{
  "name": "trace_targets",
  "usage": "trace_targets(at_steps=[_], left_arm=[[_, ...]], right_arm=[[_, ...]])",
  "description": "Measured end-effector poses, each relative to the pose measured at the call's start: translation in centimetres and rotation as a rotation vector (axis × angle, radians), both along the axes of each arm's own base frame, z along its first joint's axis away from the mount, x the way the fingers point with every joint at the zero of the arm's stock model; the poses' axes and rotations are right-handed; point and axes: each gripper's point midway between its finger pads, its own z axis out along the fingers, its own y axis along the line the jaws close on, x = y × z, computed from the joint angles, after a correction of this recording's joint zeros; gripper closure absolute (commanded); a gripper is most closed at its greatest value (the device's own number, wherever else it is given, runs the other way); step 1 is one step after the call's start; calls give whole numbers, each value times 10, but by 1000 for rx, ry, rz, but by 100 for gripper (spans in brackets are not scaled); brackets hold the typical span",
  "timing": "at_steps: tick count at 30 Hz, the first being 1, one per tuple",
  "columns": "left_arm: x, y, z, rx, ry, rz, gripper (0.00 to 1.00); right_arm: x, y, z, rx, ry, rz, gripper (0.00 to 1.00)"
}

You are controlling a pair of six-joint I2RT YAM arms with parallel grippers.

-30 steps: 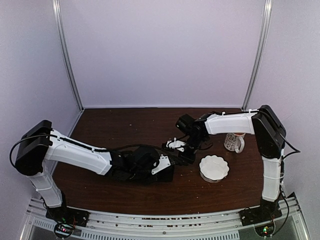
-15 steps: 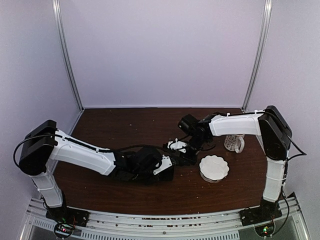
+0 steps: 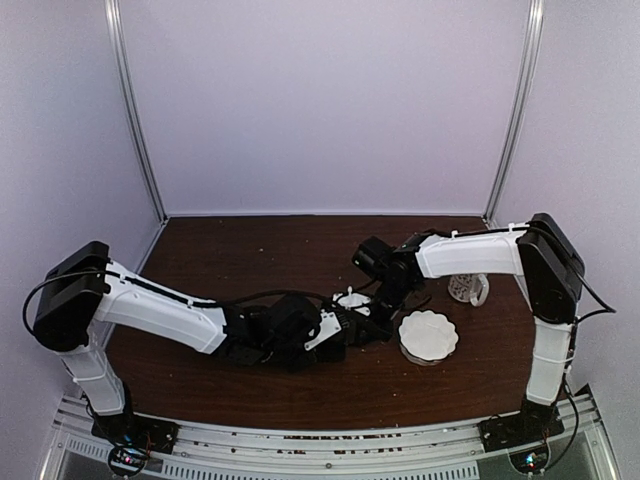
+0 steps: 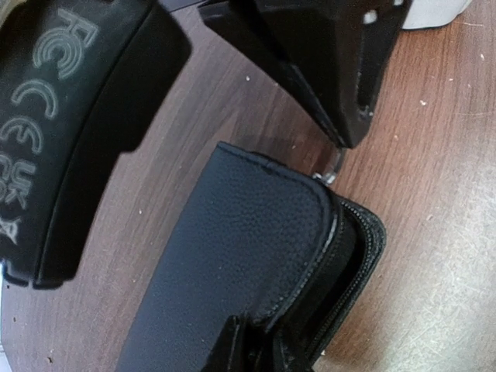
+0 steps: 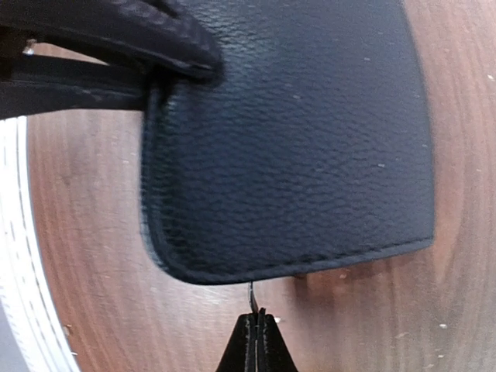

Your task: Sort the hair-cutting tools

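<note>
We mark the brown surface (image 3: 250, 250), carrying a black case (image 5: 294, 139) near the white bowl (image 3: 428, 335). The left tool (image 4: 260, 353) grasps the case's flap. The right tool (image 5: 254, 318) is clenched at its edge (a thin metal sliver (image 5: 252, 294) shows at the tips). We cannot discern the hair-cutting tools.

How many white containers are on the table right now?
2. The scalloped bowl lies right of the black case; a mug stands beyond it, beside the right arm. Others may be hidden from view.
</note>
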Motion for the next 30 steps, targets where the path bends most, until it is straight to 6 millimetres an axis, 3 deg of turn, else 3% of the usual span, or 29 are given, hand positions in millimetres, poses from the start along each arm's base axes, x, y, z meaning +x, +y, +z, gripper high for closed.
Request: trace_targets(at_steps=[3,8,13,18,21,24,27,30], left_arm=[[0,0,-1,-7,5,6,90],[-2,1,-3,-27,26,32,68],[-8,18,-8,-28,48,66,51],[-12,45,11,-45,52,100,44],[-10,51,31,-87,30,121,40],[0,57,37,-118,36,160,39],[14,68,26,-120,86,218,39],[25,76,10,-116,140,267,38]], right_arm=[[-7,2,2,12,34,1,100],[-15,4,2,9,69,-10,100],[-8,0,-2,-33,57,-38,100],[33,-11,-1,-95,-1,-123,100],[75,-15,4,-115,-65,-197,100],[112,-12,9,-118,-128,-249,100],[124,-10,5,-125,-144,-263,100],[120,-9,0,-137,-132,-254,100]])
